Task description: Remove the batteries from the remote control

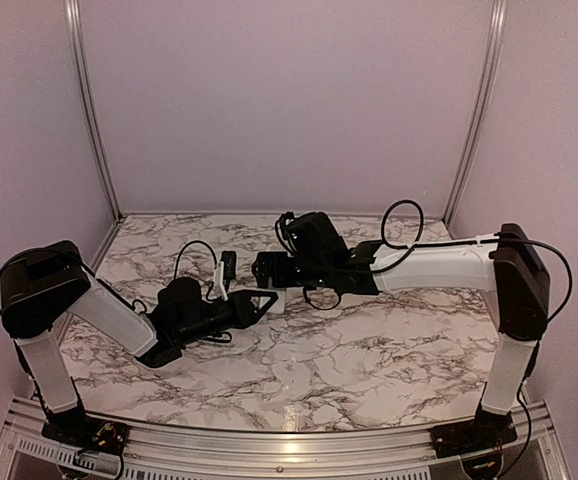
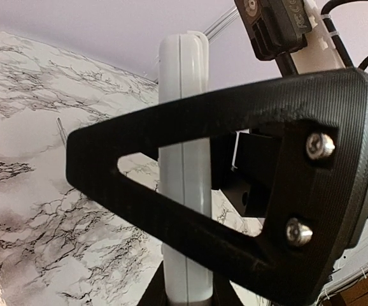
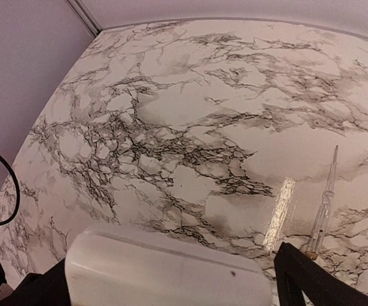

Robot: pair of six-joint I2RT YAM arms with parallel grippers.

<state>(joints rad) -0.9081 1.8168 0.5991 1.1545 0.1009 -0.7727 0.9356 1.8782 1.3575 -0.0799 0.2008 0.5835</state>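
Observation:
The remote control [image 2: 184, 127] is a slim white bar standing upright in the left wrist view, with my left gripper [image 2: 187, 280] shut on its lower part. From above, the left gripper [image 1: 257, 305] holds the remote control [image 1: 277, 298] over the middle of the table. My right gripper [image 1: 269, 270] meets it from the right. In the right wrist view the remote control's rounded end [image 3: 165, 274] lies between the right gripper's [image 3: 168, 277] spread fingers. A sliver of table shows beside the right finger [image 3: 311, 280], so the jaws are open. The batteries are hidden.
A long thin clear rod [image 3: 324, 204] lies on the marble table [image 3: 190, 127] to the right of the remote's end. Pale walls and metal corner posts [image 1: 91, 110] close in the back and sides.

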